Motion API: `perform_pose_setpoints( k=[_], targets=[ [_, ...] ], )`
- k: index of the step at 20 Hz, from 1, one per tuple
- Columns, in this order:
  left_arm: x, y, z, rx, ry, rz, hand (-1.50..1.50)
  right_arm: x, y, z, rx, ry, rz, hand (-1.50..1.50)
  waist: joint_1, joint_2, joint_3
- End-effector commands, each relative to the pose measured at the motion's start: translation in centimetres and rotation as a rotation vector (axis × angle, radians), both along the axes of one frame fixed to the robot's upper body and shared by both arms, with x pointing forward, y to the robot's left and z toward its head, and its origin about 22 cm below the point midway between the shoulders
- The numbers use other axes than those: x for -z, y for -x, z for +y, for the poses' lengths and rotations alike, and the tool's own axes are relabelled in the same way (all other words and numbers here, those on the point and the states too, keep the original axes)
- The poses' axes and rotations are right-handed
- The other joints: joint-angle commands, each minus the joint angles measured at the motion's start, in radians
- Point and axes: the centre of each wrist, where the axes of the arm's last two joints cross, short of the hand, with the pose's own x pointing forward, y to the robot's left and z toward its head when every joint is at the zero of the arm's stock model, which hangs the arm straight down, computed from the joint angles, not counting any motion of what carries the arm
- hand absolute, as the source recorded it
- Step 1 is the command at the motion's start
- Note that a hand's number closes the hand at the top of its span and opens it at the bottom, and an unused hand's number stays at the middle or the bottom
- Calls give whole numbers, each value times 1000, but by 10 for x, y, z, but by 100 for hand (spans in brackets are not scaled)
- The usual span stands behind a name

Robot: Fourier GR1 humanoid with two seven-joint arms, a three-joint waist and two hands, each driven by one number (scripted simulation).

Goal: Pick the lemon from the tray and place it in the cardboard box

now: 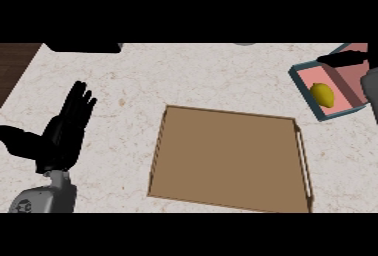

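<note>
The yellow lemon (322,94) lies inside a small box (307,93) with teal walls and a pink floor, at the far right of the counter. My right hand (344,59) shows at the right edge, over the box's far end, its fingers stretched left and apart from the lemon; the grey forearm covers part of the box's right side. A flat brown tray (229,160) with low rims sits in the middle with nothing on it. At the left my left hand (66,131) rests open, fingers up.
A dark object (83,47) lies at the counter's far left edge. Dark wood (13,62) shows beyond the counter's left border. Pale marble counter (199,75) lies bare between the tray and the far edge.
</note>
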Motion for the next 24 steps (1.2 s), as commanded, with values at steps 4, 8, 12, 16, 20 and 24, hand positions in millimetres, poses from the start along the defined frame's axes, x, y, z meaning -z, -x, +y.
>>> perform_pose_setpoints(
  k=[4, 8, 12, 16, 20, 24],
  targets=[
    [0, 11, -1, -11, -4, 14, 0, -5, 2, -11, -50, -464, -177, -150, -20, -14, 0],
    [7, 15, -1, -15, -10, 22, 0, -25, 18, -58, -77, -591, -260, -150, -17, -11, -1],
    [-9, -9, 12, -8, -6, 19, 0, -20, 29, -78, -77, -629, -321, -150, -13, -3, -1],
    [0, -5, -6, -7, -22, 6, 0, -1, 48, -102, -17, -628, -360, -150, -7, 0, -1],
    [5, -4, -8, -5, -11, -3, 0, 3, 60, -118, -15, -642, -395, -150, -10, -3, -1],
    [-7, 20, -2, -12, -4, 5, 0, 33, 95, -146, -44, -625, -380, -150, -19, -11, -1]
  ],
)
